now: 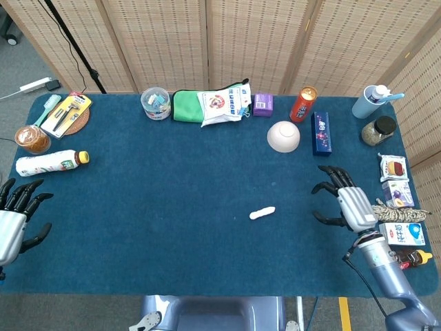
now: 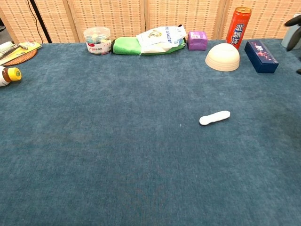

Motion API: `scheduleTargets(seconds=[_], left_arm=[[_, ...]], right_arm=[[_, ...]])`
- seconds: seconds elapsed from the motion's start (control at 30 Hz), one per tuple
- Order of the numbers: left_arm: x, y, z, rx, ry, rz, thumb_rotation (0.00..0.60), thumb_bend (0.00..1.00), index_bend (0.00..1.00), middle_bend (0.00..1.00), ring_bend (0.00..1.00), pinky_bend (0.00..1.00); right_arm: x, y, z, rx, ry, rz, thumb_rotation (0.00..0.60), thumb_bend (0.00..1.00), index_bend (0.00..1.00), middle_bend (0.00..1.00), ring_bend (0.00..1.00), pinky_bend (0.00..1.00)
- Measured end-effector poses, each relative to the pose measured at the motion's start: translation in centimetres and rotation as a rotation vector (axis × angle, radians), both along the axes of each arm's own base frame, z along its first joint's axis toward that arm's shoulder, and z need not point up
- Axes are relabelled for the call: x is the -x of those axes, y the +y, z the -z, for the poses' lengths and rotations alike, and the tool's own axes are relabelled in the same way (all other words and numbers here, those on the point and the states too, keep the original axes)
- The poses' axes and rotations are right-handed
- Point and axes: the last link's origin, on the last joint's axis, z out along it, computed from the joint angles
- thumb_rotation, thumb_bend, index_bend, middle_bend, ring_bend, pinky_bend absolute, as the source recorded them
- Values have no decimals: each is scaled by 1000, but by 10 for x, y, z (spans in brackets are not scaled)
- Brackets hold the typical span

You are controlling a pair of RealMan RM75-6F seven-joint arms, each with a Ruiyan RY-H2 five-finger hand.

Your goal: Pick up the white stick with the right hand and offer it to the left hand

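In the head view, the white stick (image 1: 262,213) lies flat mid-table (image 1: 172,179), its long axis running left-right with the right end tipped slightly away; the right hand (image 1: 342,204) hovers nearby, fingers spread, empty, and the left hand (image 1: 15,219) waits open at the left edge. In the chest view, the stick (image 2: 214,117) is short, smooth, round-ended, its left end thicker.

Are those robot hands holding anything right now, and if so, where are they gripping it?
Nothing is held. The right hand and left hand both have their fingers spread, and the white stick lies on the table, apart from both.
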Motion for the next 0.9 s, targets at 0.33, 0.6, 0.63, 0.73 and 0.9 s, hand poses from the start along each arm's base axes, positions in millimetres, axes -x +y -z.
scheduleTargets(seconds=[0.33, 0.6, 0.63, 0.73, 0.9], left_arm=[[0, 3, 2, 2, 1, 1, 600, 275, 276, 145, 154, 34], [1, 4, -2, -17, 2, 1, 600, 274, 277, 145, 150, 34], [2, 4, -2, -18, 3, 1, 600, 274, 277, 145, 150, 34], [2, 4, -3, -17, 3, 0, 600, 274, 276, 145, 150, 34], [4, 4, -4, -21, 5, -5, 600, 274, 277, 145, 150, 34]], right_arm=[[-15, -22, 28, -76, 9, -43, 600, 311, 443, 98, 0, 0], [-25, -39, 56, -142, 35, -69, 600, 318, 459, 104, 0, 0], [-27, -41, 60, -154, 38, -74, 600, 318, 460, 104, 0, 0], [-32, -47, 69, -174, 48, -85, 600, 319, 465, 104, 0, 0], [-38, -53, 82, -186, 59, -104, 600, 319, 476, 105, 0, 0]])
